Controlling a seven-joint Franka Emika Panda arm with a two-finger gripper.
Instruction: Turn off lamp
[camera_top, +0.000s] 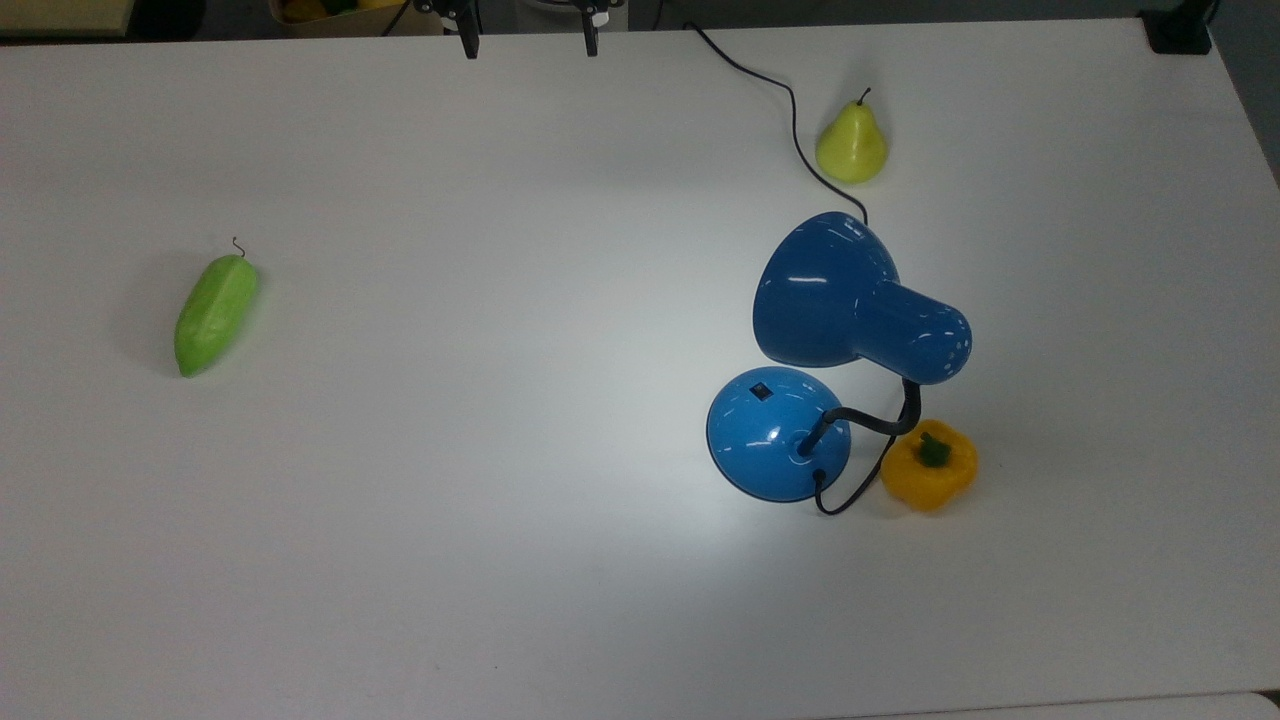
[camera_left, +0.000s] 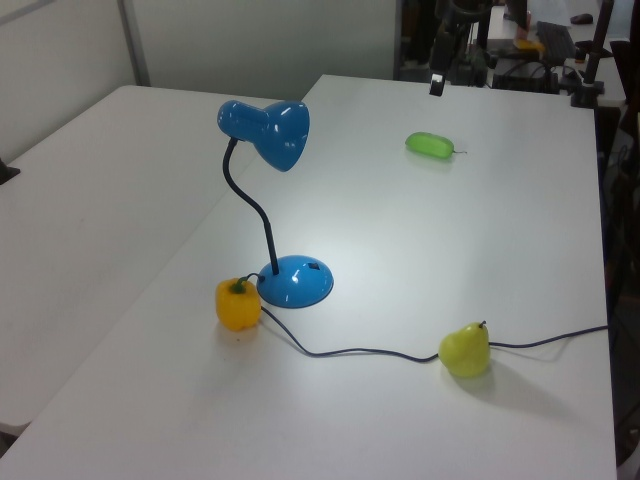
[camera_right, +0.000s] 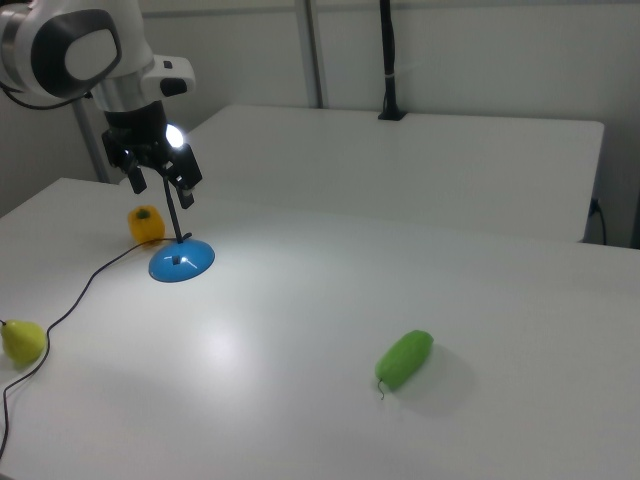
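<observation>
Top view: lamp (camera_top: 800, 400) lit, glossy, likely top-heavy; don't grab, just press the black switch (camera_top: 763, 391) on the base; gripper (camera_top: 530, 45) spread wide, well apart

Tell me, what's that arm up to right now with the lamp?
End effector open, empty, at the top view's upper edge. Lamp lit, switch untouched. Table between them bare.

Glossy blue lamp (camera_top: 860, 300) stands lit, shade tilted over its domed base
</observation>
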